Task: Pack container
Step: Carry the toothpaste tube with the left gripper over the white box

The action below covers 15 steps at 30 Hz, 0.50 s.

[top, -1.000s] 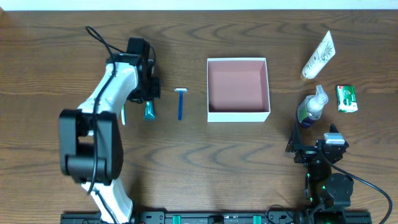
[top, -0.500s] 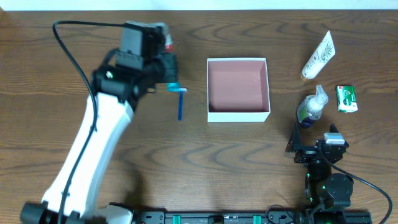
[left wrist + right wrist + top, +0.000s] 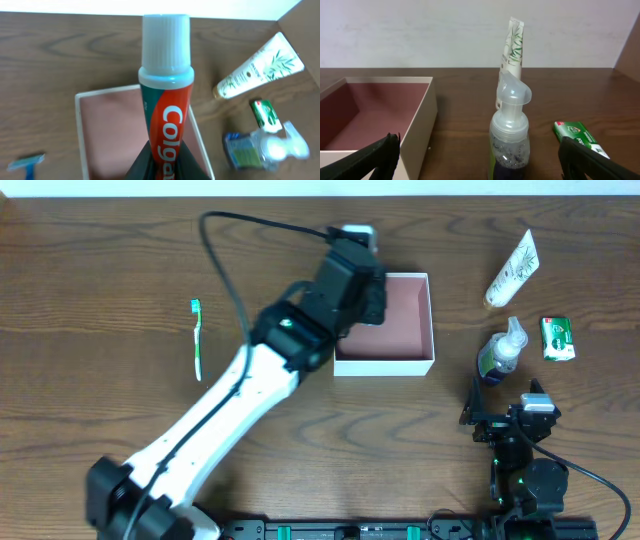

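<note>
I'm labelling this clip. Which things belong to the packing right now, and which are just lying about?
In the job: container, toothpaste tube held by the left fingers.
Lying about: toothbrush, razor, cream tube, pump bottle, green packet.

White arm (image 3: 218,418) (black joints (image 3: 290,337))
</note>
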Motion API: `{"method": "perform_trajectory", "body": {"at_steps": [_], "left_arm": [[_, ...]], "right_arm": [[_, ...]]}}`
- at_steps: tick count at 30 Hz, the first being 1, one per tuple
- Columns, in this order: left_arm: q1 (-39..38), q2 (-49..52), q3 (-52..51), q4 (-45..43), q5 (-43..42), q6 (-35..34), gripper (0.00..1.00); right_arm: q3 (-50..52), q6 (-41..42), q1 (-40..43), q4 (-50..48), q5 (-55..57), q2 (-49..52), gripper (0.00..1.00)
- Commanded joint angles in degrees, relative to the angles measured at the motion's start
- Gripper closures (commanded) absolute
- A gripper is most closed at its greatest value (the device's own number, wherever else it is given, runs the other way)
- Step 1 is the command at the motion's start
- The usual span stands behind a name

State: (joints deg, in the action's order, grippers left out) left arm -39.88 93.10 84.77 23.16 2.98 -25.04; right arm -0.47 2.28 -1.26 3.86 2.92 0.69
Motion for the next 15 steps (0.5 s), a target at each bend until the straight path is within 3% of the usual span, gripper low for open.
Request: {"method": "perform_trajectory", "body": {"at_steps": [1,15], "left_arm": [[-1.0,3.2,0.6,-2.1,4.6,-1.2,0.90],[-1.3,14.6,0.6,-2.7,8.5,-1.2,0.89]], "right_arm": [[0.2,-0.9,-0.2,0.2,-0.2,-0.4,0.01],[0.2,-0.9,-0.2,0.2,-0.2,-0.4,0.01]]}}
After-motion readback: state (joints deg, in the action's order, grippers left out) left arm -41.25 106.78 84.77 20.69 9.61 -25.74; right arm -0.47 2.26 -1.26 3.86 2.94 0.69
